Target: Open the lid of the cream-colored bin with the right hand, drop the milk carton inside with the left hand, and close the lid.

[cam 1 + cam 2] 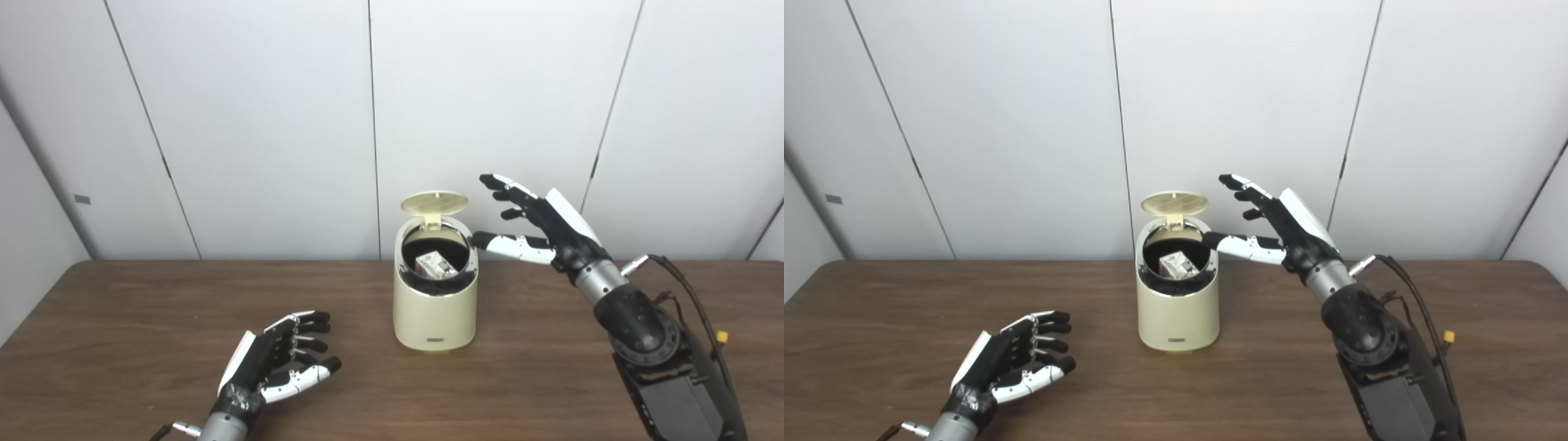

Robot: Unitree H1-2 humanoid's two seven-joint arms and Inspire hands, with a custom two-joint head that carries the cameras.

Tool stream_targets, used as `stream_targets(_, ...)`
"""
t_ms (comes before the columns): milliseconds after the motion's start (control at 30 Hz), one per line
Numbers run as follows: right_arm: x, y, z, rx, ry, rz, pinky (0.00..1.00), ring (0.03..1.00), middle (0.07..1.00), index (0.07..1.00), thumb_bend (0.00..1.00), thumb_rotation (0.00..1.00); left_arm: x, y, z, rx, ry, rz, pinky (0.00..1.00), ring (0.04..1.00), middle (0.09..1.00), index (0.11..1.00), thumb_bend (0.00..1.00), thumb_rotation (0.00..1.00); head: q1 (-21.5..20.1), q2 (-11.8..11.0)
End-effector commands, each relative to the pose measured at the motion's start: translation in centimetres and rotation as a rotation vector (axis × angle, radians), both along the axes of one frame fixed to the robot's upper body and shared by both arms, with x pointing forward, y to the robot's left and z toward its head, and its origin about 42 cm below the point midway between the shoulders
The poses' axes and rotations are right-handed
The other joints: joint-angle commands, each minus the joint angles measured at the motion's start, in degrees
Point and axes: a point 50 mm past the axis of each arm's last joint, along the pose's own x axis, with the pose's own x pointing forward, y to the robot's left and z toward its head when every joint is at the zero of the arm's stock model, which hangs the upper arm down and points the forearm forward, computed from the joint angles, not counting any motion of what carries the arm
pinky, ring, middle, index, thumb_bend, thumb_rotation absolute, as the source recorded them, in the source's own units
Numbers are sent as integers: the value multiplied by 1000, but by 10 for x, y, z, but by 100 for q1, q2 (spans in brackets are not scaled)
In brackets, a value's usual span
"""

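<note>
Now | right hand (545, 229) fingers spread, empty, beside bin (435, 306) rim | left hand (275, 361) fingers released, empty

I count one cream-colored bin (435, 306) with one lid (434, 203), one milk carton (435, 265) inside, two hands, left hand (278, 361) and right hand (539, 226), on one table (122, 318).

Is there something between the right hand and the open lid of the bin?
Nothing visible. The right hand is open beside the bin, and only empty air separates its fingers from the raised lid. The milk carton already lies inside.
</note>
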Motion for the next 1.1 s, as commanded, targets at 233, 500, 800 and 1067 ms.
stream_targets(233,12,22,46,-115,-83,48,829,918,916,890,750,804,6,2,10,8,-55,-21,526,625,738,781,689,216,31,13)
stream_targets(500,6,38,53,-266,-94,87,874,964,906,875,784,675,6,3,10,5,-51,-5,540,643,746,774,694,196,103,16)
stream_targets(800,-3,43,53,-379,-198,150,878,999,875,838,862,637,7,3,9,0,-53,-1,544,646,754,776,705,203,111,29)
stream_targets(1067,-11,43,49,-461,-284,183,885,1000,839,829,865,645,8,3,9,-6,-58,-2,546,653,753,775,700,200,133,48)
